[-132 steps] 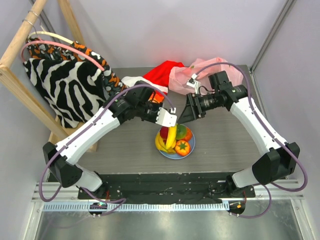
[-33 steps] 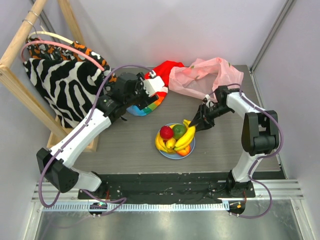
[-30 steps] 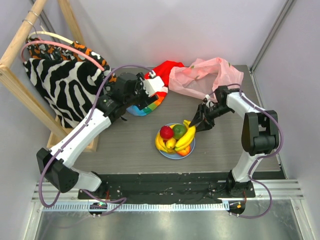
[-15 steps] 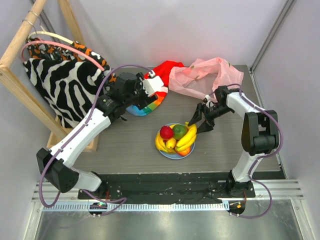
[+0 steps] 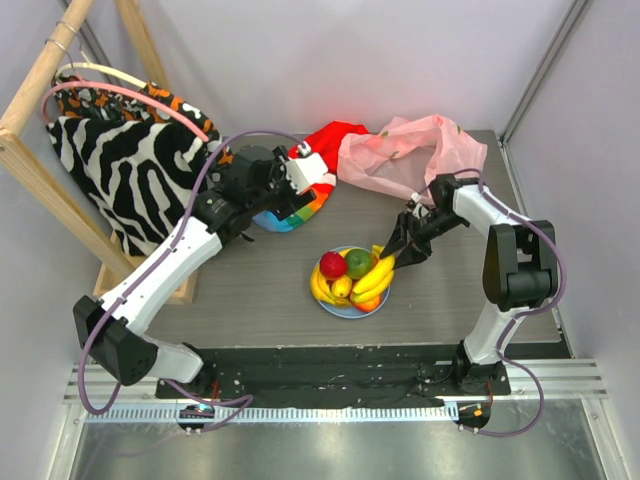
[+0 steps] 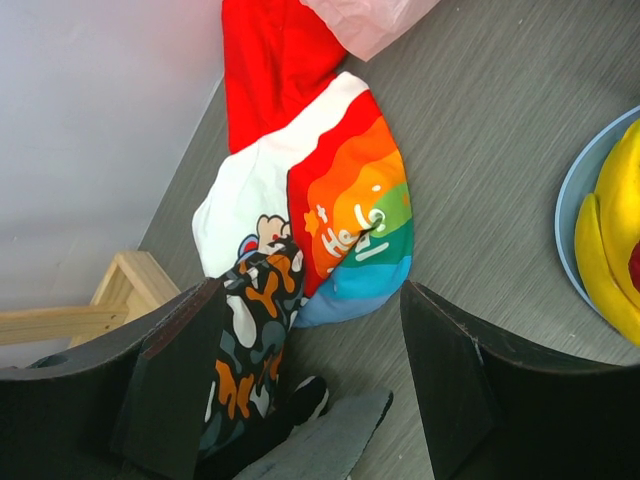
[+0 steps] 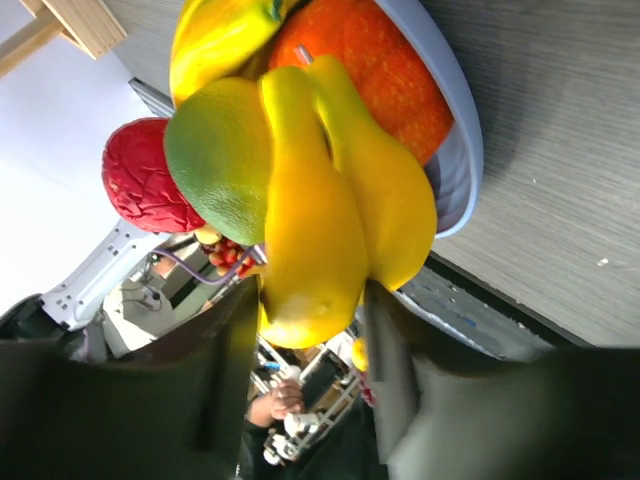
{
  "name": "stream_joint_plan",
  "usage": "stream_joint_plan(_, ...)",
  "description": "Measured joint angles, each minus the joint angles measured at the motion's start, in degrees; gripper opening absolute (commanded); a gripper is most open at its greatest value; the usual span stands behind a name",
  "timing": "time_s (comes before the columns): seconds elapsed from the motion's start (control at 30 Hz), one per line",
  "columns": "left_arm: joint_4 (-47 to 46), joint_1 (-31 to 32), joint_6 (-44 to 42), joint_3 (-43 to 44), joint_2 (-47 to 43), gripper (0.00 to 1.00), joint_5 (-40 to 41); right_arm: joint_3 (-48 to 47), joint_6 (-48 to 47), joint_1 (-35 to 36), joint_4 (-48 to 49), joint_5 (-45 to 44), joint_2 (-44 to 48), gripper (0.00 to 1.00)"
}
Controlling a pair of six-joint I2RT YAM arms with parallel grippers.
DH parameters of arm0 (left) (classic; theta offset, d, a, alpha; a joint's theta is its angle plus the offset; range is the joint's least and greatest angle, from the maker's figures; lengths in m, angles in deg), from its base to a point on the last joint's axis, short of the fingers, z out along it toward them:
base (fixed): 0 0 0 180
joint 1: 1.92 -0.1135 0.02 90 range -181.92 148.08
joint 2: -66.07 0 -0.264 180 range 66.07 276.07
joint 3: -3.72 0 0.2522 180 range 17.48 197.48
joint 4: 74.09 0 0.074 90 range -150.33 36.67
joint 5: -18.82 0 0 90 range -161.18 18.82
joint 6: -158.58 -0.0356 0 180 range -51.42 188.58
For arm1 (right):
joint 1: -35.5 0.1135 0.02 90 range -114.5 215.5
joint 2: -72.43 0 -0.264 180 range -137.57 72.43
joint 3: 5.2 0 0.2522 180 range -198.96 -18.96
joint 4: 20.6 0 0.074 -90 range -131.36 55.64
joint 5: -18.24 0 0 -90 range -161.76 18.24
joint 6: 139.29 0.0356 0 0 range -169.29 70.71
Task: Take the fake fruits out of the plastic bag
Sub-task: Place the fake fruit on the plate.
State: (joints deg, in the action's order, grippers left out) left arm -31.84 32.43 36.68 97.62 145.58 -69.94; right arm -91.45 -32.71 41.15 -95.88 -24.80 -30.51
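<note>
The fake fruits lie heaped on a light-blue plate (image 5: pixel 345 309): a red fruit (image 5: pixel 331 264), a green fruit (image 5: pixel 358 262), an orange fruit (image 5: pixel 369 297) and a yellow banana bunch (image 5: pixel 372 276). My right gripper (image 5: pixel 397 251) reaches in from the right, and its jaws press both sides of the banana bunch's (image 7: pixel 320 230) end; the right gripper (image 7: pixel 310 292) is low over the plate (image 7: pixel 462 170). The pink plastic bag (image 5: pixel 410 150) lies crumpled at the back right. My left gripper (image 5: pixel 303 187) hovers open over a rainbow-striped cloth (image 6: pixel 355 225), holding nothing.
A red cloth (image 5: pixel 331 139) lies beside the bag at the back. A zebra-print fabric (image 5: pixel 125 170) hangs on a wooden rack (image 5: pixel 40 75) at the left. A camouflage-patterned cloth (image 6: pixel 250 330) hangs on the rack too.
The right gripper's jaws came down over the banana bunch toward the plate, and drew in on it. The left arm has moved away from the plate, and its gripper has opened.
</note>
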Motion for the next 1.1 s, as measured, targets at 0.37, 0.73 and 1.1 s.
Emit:
stream_joint_plan(0.37, 0.0, 0.0, 0.0, -0.81, 0.0, 0.75, 0.0, 1.27, -0.98, -0.15, -0.46, 3.17, 0.0, 0.13)
stream_joint_plan(0.73, 0.0, 0.02, 0.24, -0.87, 0.0, 0.75, -1.51, 2.93, 0.55, -0.02, -0.9, 4.79, 2.16, 0.27)
stream_joint_plan(1.1, 0.0, 0.0, 0.26, -0.87, 0.0, 0.75, -1.86, 3.13, 3.39, 1.62, -0.2, 4.04, 2.71, 0.63)
